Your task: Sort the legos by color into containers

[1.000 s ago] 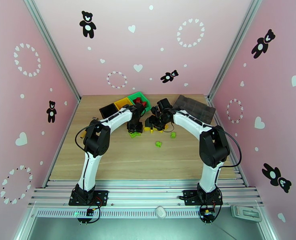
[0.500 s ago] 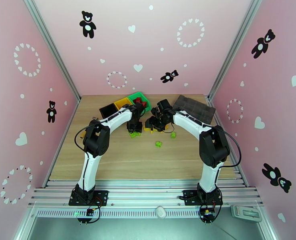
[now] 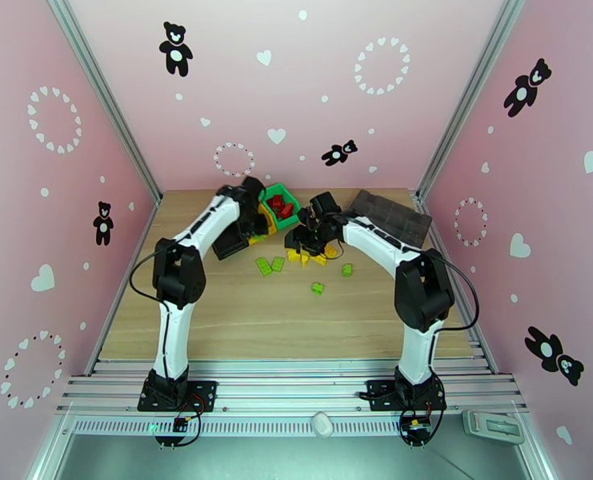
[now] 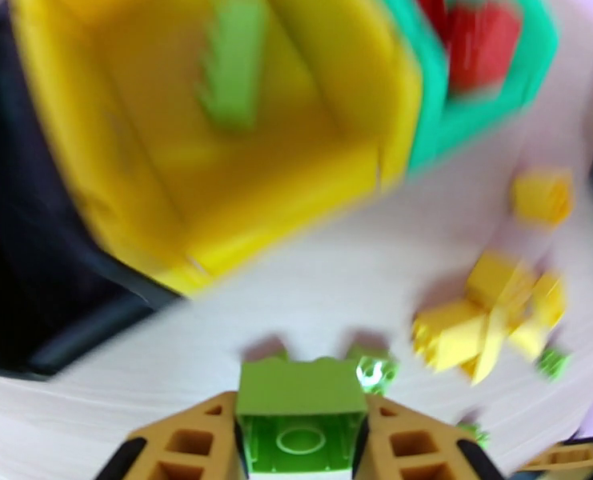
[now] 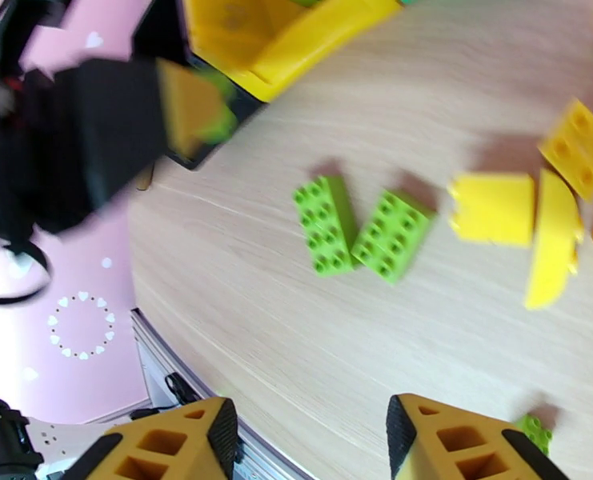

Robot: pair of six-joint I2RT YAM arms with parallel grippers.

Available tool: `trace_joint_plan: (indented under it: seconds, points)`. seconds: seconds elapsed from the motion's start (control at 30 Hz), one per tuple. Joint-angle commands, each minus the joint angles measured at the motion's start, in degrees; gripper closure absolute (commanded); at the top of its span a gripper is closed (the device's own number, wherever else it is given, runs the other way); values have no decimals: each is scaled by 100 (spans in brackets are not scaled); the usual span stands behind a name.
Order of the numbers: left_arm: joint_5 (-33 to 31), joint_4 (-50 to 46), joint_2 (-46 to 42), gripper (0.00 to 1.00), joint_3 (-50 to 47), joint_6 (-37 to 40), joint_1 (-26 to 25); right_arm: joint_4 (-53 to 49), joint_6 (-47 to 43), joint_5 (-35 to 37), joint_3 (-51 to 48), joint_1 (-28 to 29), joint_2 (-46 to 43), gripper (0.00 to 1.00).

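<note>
My left gripper point(image 4: 300, 442) is shut on a light green lego point(image 4: 300, 402) and hangs just in front of the yellow bin point(image 4: 360, 178), which holds one green lego point(image 4: 232, 62). The black bin point(image 4: 8, 234) joins it on the left. The green bin point(image 3: 294, 200) on the other side holds red legos point(image 3: 279, 206). My right gripper point(image 5: 312, 446) is open above the table, close to two green legos point(image 5: 328, 226) point(image 5: 392, 234) and a cluster of yellow legos point(image 5: 492, 208). In the top view the left gripper point(image 3: 254, 226) sits over the bins and the right gripper point(image 3: 306, 238) over the yellow pile.
Two more green legos point(image 3: 347, 270) point(image 3: 318, 288) lie apart on the wooden table toward the right. The dark grey compartmented tray point(image 3: 392, 214) sits at the back right. Pink walls close in the back and both sides.
The left arm has lifted a green lego off the table and swung back and left to the bins. The right gripper shifted slightly back over the yellow pile.
</note>
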Motion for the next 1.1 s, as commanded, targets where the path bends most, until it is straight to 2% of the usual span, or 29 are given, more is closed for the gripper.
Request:
trace_joint_plan:
  seconds: [0.0,0.1,0.13,0.2,0.3,0.63,0.9,1.07]
  points:
    - [-182,-336,511,65,783,-214,168,-147,102,-122,548,81,333,45]
    - [-197,-506,1001,61,1587,-339,308,-304,109,-125,992,112,530,44]
    - [-181,-556,1138,56,1841,-371,348,-348,111,-127,1096,119,565,44]
    - [-125,-625,1385,41,2211,-449,405,-447,87,-101,1269,113,625,43]
    - [16,-493,1427,33,2268,-442,420,-569,20,-69,1358,118,624,41]
    - [-288,-90,315,32,955,-208,175,-701,-219,222,659,95,206,36]
    - [-684,166,-403,32,-525,-16,-665,-749,-223,740,-355,54,-382,35]
    - [-706,288,-282,33,-1043,-34,-1125,-778,-120,991,-1064,15,-807,35]
